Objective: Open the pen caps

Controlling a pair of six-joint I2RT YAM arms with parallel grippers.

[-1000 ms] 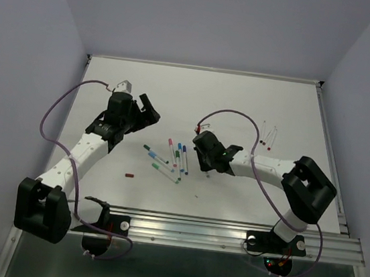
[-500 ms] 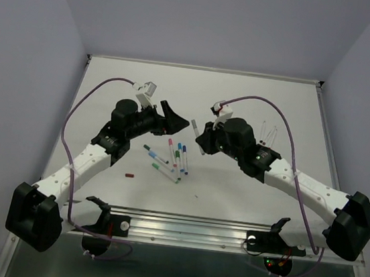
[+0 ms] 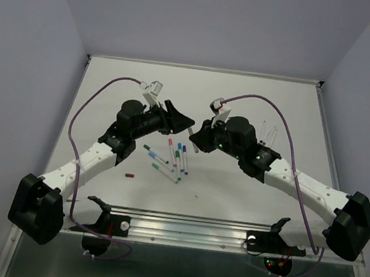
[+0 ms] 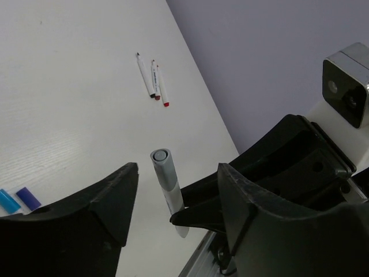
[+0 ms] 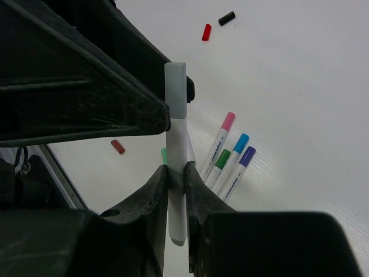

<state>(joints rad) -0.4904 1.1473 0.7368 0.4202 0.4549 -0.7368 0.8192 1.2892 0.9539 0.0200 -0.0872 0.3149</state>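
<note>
My right gripper (image 5: 176, 170) is shut on the white barrel of a pen (image 5: 176, 135) and holds it above the table, its grey cap (image 5: 175, 89) pointing toward the left arm. My left gripper (image 4: 177, 173) is open, one jaw on each side of that cap (image 4: 161, 164), with a gap showing on both sides. In the top view the two grippers meet mid-table, left (image 3: 179, 119) and right (image 3: 196, 137). Several capped pens (image 3: 174, 157) with pink, blue, green and purple caps lie below them.
Three uncapped pens (image 3: 268, 134) lie at the right rear. A loose dark red cap (image 3: 129, 173) lies front left of the pen cluster. A red cap (image 5: 206, 32) and a black cap (image 5: 226, 18) lie on the table in the right wrist view.
The right gripper has lifted the pen off the table toward the left arm. The left gripper swung right over the cap end, and its jaws have narrowed.
</note>
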